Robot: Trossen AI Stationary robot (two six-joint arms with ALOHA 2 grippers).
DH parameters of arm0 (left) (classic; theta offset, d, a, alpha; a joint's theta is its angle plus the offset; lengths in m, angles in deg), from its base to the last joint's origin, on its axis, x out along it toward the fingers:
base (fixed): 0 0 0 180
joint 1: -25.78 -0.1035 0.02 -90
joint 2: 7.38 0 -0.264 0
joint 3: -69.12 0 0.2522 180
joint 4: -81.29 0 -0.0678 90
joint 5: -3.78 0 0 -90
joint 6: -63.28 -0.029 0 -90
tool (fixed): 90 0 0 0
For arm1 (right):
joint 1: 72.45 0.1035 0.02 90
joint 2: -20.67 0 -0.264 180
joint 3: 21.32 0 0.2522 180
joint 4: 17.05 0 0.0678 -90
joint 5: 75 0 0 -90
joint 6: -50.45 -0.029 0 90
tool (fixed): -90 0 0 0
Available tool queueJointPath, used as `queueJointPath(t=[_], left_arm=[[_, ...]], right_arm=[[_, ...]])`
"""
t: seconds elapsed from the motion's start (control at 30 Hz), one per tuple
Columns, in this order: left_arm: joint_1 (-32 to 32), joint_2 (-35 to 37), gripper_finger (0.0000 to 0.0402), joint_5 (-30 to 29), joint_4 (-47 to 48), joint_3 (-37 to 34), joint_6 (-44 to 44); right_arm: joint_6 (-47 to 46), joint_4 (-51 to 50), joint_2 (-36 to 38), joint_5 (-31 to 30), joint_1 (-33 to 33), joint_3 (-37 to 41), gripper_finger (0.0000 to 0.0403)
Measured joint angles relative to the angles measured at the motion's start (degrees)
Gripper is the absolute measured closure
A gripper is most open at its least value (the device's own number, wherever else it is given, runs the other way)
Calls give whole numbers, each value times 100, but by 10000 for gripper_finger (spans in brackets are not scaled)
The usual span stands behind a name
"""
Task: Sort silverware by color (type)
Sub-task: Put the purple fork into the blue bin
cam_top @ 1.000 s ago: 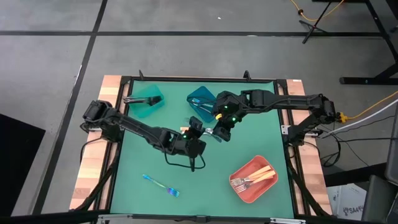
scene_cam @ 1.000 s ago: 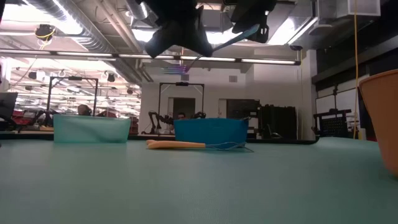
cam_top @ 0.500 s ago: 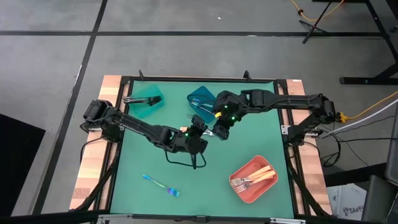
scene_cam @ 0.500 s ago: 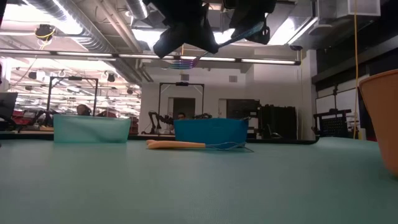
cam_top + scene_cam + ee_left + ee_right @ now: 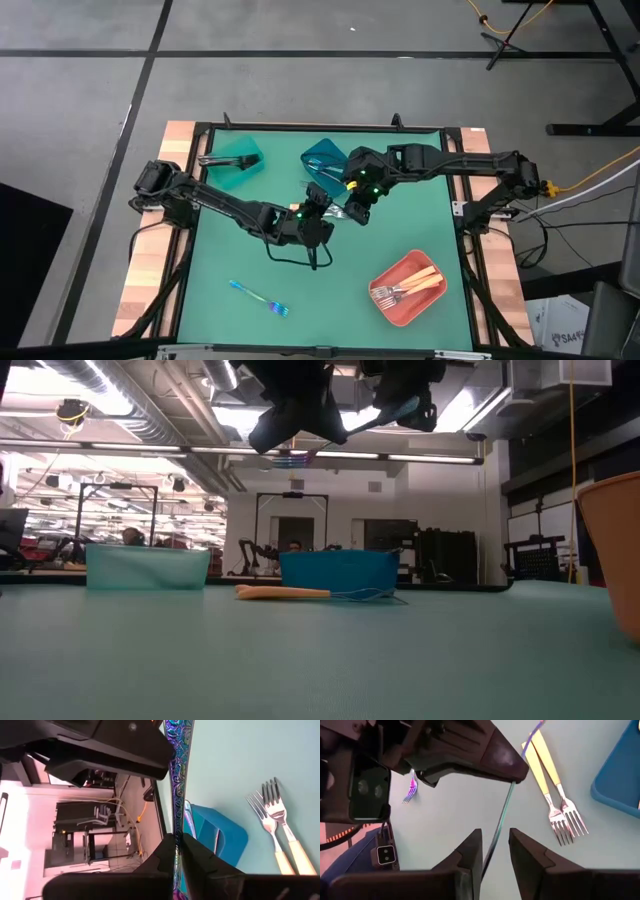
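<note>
An iridescent blue-teal fork (image 5: 179, 780) is held in the air over the table's middle, between my two grippers. My left gripper (image 5: 320, 212) is shut on it. My right gripper (image 5: 352, 211) is open. Its fingers (image 5: 472, 850) stand on either side of the fork's thin edge (image 5: 500, 817), with a gap on both sides. The fork also shows in the low view (image 5: 350, 432), slanting down toward the left. Two gold-handled forks (image 5: 280, 845) lie flat on the mat below, beside the blue bin (image 5: 325, 160). Another iridescent fork (image 5: 258, 297) lies near the front left. My left gripper pinches the iridescent fork's patterned handle (image 5: 178, 827) between its two fingers. The fork lies along the fingers and runs on past their tips toward my right gripper. It is lifted clear of the table and slants.
A teal bin (image 5: 236, 165) with a black fork stands at the far left. A coral-red bin (image 5: 432, 300) with gold-handled forks stands at the front right. A dark cable hangs in a loop from my left arm, above the mat. A green mat covers the table.
My left gripper has risen a little and gone toward my right gripper, carrying the fork. The fork's low end now hangs slightly higher.
</note>
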State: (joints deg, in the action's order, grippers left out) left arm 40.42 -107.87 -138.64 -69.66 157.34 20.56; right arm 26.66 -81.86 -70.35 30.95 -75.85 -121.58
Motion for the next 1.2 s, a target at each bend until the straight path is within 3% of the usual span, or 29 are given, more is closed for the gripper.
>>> queueJointPath(t=[0.83, 1.2], left_arm=[[-162, 0, 391, 87, -293, 0, 9], [-162, 0, 391, 55, -284, 0, 7]], right_arm=[[162, -146, -2, 8, 0, 2, 315], [238, -215, -2, -64, -4, 4, 394]])
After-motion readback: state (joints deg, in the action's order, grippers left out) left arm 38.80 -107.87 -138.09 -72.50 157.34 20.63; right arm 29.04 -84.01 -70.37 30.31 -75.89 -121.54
